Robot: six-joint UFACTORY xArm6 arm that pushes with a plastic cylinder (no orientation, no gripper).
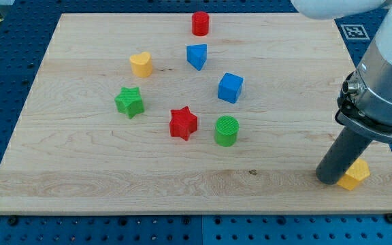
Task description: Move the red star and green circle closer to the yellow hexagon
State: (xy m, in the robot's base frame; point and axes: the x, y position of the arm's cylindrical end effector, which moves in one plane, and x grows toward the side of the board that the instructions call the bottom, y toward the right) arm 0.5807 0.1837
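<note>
My tip point(330, 178) (a bare rod, with no jaws to spread or press together) rests on the wooden board point(80, 184) touching the yellow hexagon point(354, 174), which sits just to its right. The 2 blocks to move, red star point(183, 123) and green circle point(226, 131), lie well apart to my tip's left, side by side.

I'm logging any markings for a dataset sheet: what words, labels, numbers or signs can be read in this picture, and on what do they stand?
No readable words, brands or numbers appear anywhere.
A black-and-white square marker, a pattern rather than text, lies on the blue surface past the wooden board, at the view's top right; it is fully in view beside the arm.
The blocks, such as the red star and green circle, carry no markings.
</note>
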